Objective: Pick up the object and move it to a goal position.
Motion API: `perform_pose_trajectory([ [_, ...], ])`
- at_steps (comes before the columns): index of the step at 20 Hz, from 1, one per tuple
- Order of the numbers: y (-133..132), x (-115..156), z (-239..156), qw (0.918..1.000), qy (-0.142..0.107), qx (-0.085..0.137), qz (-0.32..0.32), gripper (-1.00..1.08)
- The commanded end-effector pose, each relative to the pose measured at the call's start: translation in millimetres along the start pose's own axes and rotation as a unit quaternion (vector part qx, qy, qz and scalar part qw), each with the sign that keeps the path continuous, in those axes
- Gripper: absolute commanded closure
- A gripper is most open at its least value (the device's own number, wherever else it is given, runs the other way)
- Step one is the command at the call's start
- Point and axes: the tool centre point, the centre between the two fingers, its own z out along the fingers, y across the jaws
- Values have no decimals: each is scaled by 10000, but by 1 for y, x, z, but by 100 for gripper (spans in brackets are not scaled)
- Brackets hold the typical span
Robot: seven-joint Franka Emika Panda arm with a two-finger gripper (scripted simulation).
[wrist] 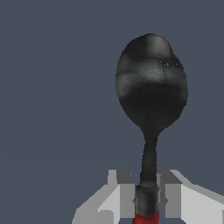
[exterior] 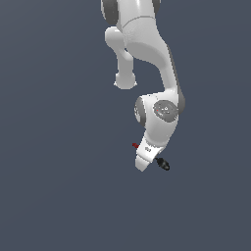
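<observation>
The object is a small spoon-like utensil with a black oval head (wrist: 151, 83), a thin black neck and a red handle. In the wrist view my gripper (wrist: 146, 197) is shut on the object where the neck meets the red handle, one finger (wrist: 124, 194) on each side. In the exterior view the white hand hides most of the object: the black head (exterior: 163, 164) sticks out on the exterior view's right and a bit of the red handle (exterior: 135, 145) on its left. My gripper's fingers are hidden behind the hand in that view.
A plain dark grey-blue surface (exterior: 59, 147) fills the background in both views. The white arm (exterior: 147, 59) comes down from the top of the exterior view.
</observation>
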Motion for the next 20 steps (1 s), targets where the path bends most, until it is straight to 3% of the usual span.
perform_pose_trajectory([
  [1,-15,9,-23,10000,5,-7,-6,108],
  [11,-61,39,-94,10000,7,-5,-6,108],
  [20,-67,45,-106,10000,11,-1,-3,108],
])
